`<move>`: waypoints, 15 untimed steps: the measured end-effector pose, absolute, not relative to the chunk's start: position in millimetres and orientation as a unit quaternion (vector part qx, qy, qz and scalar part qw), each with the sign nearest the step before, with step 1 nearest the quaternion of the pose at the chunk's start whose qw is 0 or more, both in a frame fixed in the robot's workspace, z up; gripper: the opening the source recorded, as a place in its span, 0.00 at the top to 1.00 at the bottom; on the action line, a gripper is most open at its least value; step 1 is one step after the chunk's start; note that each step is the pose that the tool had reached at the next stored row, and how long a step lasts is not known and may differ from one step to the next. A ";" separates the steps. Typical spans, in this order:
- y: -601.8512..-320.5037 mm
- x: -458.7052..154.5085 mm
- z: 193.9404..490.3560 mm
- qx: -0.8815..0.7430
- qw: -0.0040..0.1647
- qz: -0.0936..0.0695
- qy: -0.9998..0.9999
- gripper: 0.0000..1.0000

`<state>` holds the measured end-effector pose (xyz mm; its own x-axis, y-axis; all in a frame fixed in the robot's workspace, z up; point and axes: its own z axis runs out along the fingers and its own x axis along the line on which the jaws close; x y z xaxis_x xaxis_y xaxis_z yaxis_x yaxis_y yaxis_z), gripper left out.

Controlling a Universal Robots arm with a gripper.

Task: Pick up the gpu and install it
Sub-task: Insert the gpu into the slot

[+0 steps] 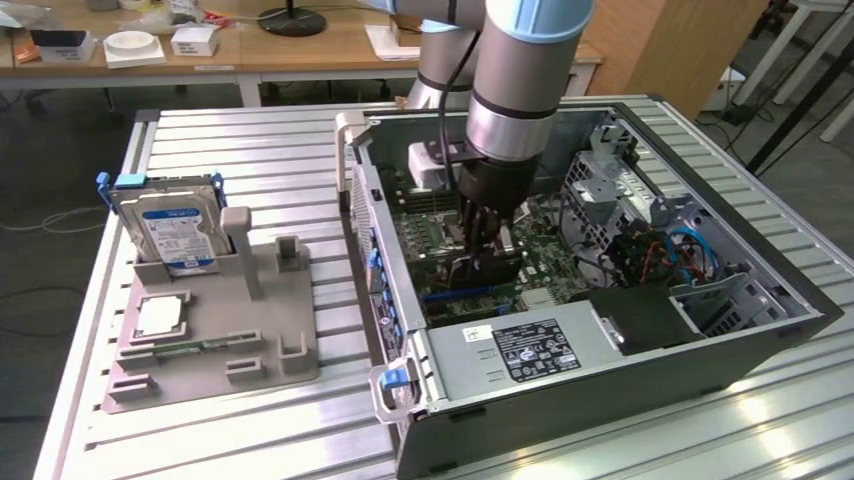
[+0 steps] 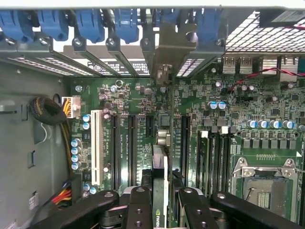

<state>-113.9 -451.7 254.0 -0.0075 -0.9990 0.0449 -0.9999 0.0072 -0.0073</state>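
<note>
- The gpu (image 2: pixel 161 183), a thin dark green-black circuit card with a silvery metal end bracket, hangs edge-on inside the big open grey metal computer case (image 1: pixel 627 400). In the exterior view the case reaches from the centre out to three o'clock.
- The green motherboard (image 2: pixel 119 95) lies directly beneath the card. The step in hand looks like seating, which calls for the card to be kept upright and square to the board.
- The black two-fingered gripper (image 2: pixel 164 198) has its fingers (image 2: pixel 139 207) clamped on the card's two faces. A firm, level hold should stop it rocking.
- The long black expansion slots (image 2: pixel 132 143) run parallel to the card. Its lower edge should line up over one before any straight, even push.
- The bracket (image 2: pixel 167 47) stands among the rear-wall blanking plates, beside the blue plastic latches (image 2: pixel 90 24). It should slide in without snagging.
- Hidden: the card's contact edge, which slot it meets, and whether they touch. In the exterior view the arm (image 1: pixel 521 90) covers most of the card.
</note>
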 end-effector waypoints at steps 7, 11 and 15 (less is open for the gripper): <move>-451.7 -113.9 252.3 0.704 0.013 0.019 -0.709 0.74; -451.4 -113.9 252.3 0.705 0.013 0.019 -0.709 0.74; -450.6 -113.9 252.3 0.706 0.013 0.019 -0.708 0.74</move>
<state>-113.9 -450.6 252.3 -0.0038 -0.9990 0.0449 -1.0000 0.0034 -0.0076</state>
